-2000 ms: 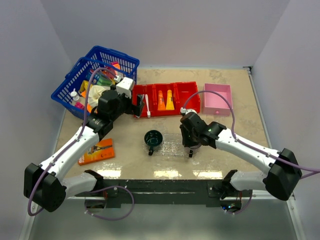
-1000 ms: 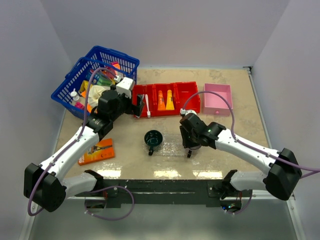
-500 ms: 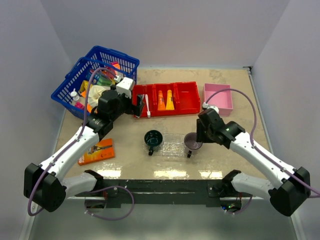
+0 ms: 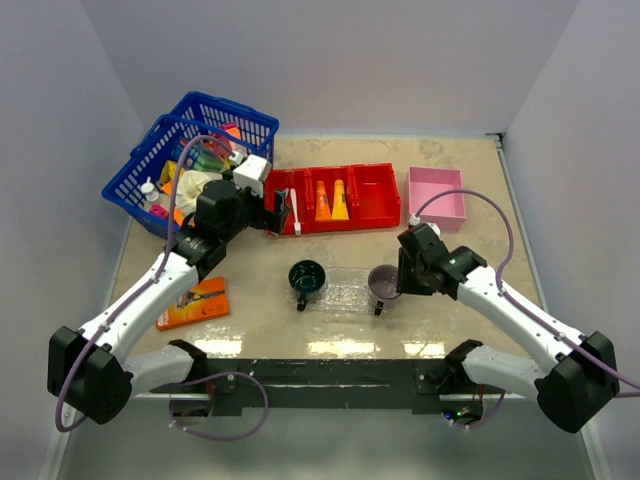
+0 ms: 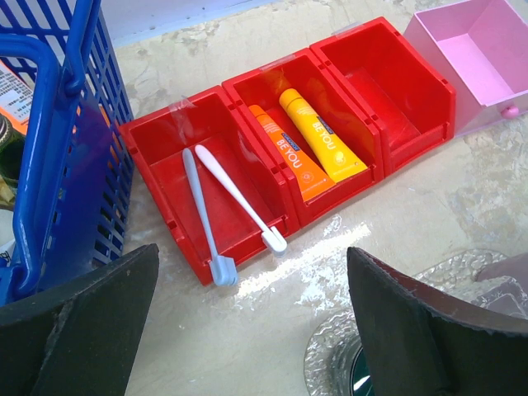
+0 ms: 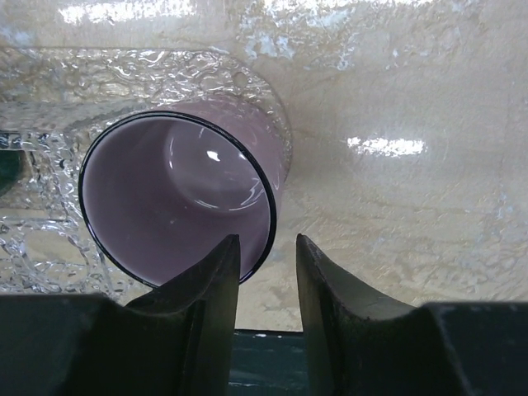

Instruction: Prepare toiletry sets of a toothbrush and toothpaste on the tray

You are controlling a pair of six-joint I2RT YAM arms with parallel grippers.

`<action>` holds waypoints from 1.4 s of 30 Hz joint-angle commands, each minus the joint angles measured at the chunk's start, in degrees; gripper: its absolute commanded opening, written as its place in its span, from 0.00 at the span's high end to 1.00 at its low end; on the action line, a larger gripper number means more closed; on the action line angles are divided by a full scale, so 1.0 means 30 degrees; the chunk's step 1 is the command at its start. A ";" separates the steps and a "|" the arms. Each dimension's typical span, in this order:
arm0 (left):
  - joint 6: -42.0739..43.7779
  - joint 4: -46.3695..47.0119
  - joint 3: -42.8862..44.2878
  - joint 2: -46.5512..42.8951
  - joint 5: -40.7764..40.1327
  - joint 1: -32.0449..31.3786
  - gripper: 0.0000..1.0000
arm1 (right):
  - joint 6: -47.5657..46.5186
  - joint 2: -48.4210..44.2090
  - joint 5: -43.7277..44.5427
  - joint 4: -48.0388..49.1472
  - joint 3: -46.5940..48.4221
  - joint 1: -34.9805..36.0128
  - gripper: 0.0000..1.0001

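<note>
Left claw (image 5: 252, 280) hangs spread wide over the toothbrushes (image 5: 223, 198), unpicked beside the tubes (image 5: 305, 144) in the red bin (image 5: 177, 107) at the counter's far edge, evidently poised to pick; right claw (image 6: 268, 247), part-spread, straddles the purple cup (image 6: 173, 190) rim at the tray (image 6: 49, 247) right end.

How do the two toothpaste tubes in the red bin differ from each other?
The orange tube is a deeper, redder colour; the yellow-orange tube is lighter. The orange tube lies nearer the toothbrushes, and the yellow-orange tube lies on its far side, nearer the empty compartment. Both are tapered, printed BE YOU, and lie side by side in the middle compartment of the red bin.
</note>
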 commanded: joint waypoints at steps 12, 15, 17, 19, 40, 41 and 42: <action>-0.0110 0.0553 0.0263 -0.0327 0.0291 0.0030 0.00 | 0.0544 0.0428 -0.0234 0.0442 -0.0222 -0.0033 0.75; -0.0110 0.0553 0.0293 -0.0327 0.0320 0.0030 0.00 | 0.0485 0.0457 -0.0146 0.0412 -0.0193 -0.0033 0.78; -0.0110 0.0553 0.0263 -0.0327 0.0320 0.0030 0.00 | 0.0456 0.0487 -0.0087 0.0412 -0.0164 -0.0033 0.81; -0.0139 0.0553 0.0264 -0.0327 0.0320 0.0030 0.00 | 0.0397 0.0545 0.0000 0.0412 -0.0105 -0.0033 0.84; -0.0110 0.0524 0.0263 -0.0269 0.0291 0.0030 0.00 | 0.0426 0.0868 -0.0233 0.0852 -0.0076 -0.0004 0.78; -0.0110 0.0523 0.0263 -0.0269 0.0262 0.0059 0.00 | 0.0426 0.0839 -0.0175 0.0793 -0.0018 -0.0032 0.75; -0.0110 0.0523 0.0263 -0.0269 0.0261 0.0031 0.00 | 0.0426 0.0751 -0.0146 0.0735 0.0041 -0.0033 0.73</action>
